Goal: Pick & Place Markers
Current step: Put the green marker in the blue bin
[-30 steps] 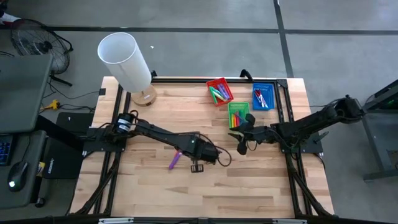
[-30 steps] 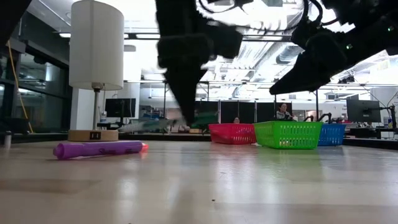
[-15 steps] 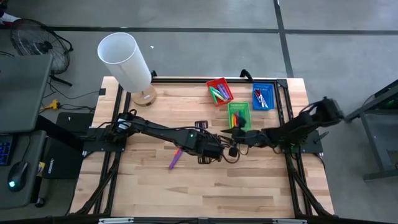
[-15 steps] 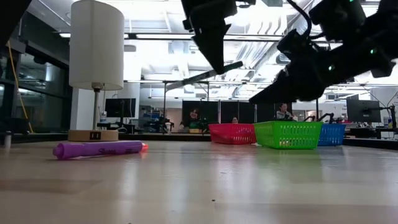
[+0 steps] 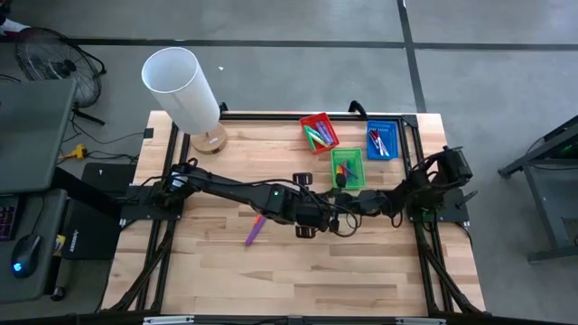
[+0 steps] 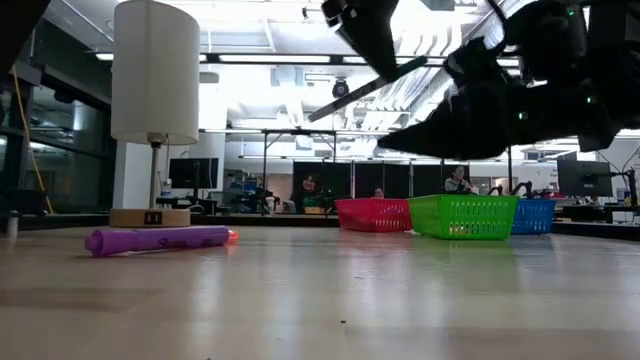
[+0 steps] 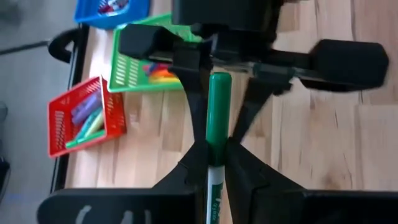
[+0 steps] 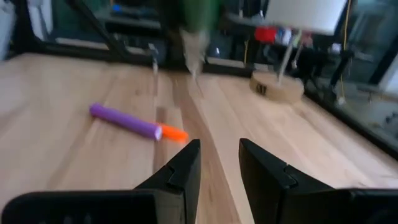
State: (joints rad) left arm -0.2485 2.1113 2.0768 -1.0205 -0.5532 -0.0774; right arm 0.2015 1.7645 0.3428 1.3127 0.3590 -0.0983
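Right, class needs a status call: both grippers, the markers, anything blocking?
Left gripper shut on green marker, held above mid-table. Right gripper open, facing it, nothing held. Purple marker lies loose on table. Nothing blocks the green tray.

Bright ceiling lights (image 6: 270, 58) blaze behind, turning both arms to silhouettes. Glare sheens the tabletop (image 6: 330, 290). Overhead light is even, shadows soft. The green marker (image 8: 198, 25) smears, out of focus.

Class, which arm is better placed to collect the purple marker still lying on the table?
The right gripper: its jaws are open and empty. The left gripper is shut on the green marker; the purple marker lies near both.
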